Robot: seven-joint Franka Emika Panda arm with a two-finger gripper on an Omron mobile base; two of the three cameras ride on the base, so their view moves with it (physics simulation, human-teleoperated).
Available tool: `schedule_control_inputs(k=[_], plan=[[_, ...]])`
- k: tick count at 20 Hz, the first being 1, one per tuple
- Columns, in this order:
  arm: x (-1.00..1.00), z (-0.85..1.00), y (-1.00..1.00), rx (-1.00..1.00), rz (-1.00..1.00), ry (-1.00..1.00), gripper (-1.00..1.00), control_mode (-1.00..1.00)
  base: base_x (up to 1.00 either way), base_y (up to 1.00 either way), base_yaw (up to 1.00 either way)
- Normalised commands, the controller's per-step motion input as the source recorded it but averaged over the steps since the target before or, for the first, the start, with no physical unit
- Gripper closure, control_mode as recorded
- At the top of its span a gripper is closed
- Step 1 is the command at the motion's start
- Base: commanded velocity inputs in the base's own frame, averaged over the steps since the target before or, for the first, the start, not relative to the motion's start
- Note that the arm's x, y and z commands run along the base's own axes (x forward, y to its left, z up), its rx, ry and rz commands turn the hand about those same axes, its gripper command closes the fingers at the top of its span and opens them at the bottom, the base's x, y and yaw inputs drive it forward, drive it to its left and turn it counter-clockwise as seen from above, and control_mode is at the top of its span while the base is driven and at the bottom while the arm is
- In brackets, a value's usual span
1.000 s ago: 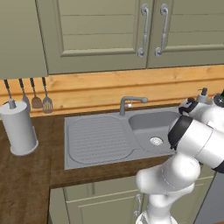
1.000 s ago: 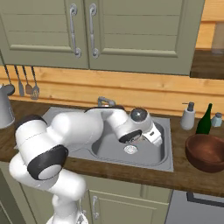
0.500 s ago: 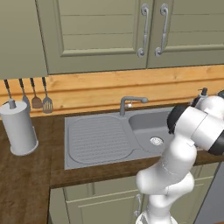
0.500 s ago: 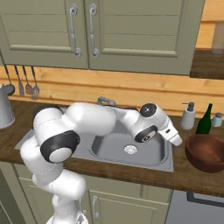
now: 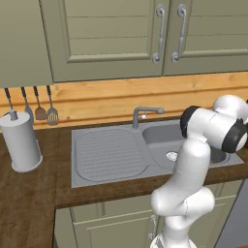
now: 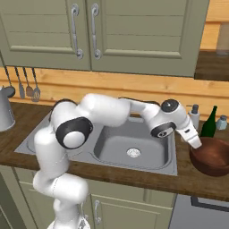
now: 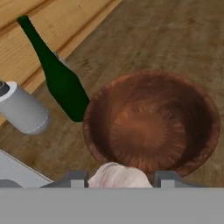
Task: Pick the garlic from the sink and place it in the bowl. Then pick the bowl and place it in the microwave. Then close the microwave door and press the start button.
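At the far left of the counter [image 5: 29, 203], a grey canister [image 5: 20, 141] stands upright near the wall, with four utensils [image 5: 39, 107] hanging on the wooden backsplash just behind it. Right of these lies the sink [image 5: 111, 154]: ribbed drainboard on the left, deep basin on the right, grey tap [image 5: 144, 114] at the back edge between them. The round silver drain [image 6: 133, 153] sits in the basin floor. Green cabinet doors [image 6: 85, 31] with silver handles hang above.

The white arm reaches across over the basin toward the right. In the right base view the gripper [image 6: 195, 142] points down and to the right, its tip over the near-left rim of the bowl [image 6: 214, 157]. The bowl sits upright on the wood counter, right of the sink and apart from it.

In the hand view the garlic [image 7: 118, 176], pale pinkish, sits between the two dark fingertips [image 7: 77, 179], which stand narrow against its sides: the tool holds the garlic. The garlic lies over the bowl's near rim, above it, not yet inside. The bowl interior looks bare.

Behind the bowl, near the backsplash, a dark green bottle [image 6: 208, 122] stands, with a grey dispenser [image 6: 194, 117] just to its left and a small pale jar [image 6: 222, 122] to its right.
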Motion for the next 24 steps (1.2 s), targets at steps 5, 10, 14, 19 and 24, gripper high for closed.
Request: schedule_control_inputs(k=[5,10,14,19,24], plan=[[-0.12,-0.11,-0.57,0.08,0.0,0.0,1.0,-1.0,0.0,0.0,0.0],[-0.03,-0.29,-0.47,0.06,0.0,0.0,1.0,-1.0,0.0,0.0,0.0],[0.0,-0.54,-0.16,0.0,0.0,0.0,1.0,-1.0,0.0,0.0,0.0],[0.18,-0.51,-0.34,0.06,0.0,0.01,1.0,-1.0,0.0,0.0,0.0],[0.39,-0.41,-0.06,0.02,0.0,0.0,1.0,-1.0,0.0,0.0,0.0]])
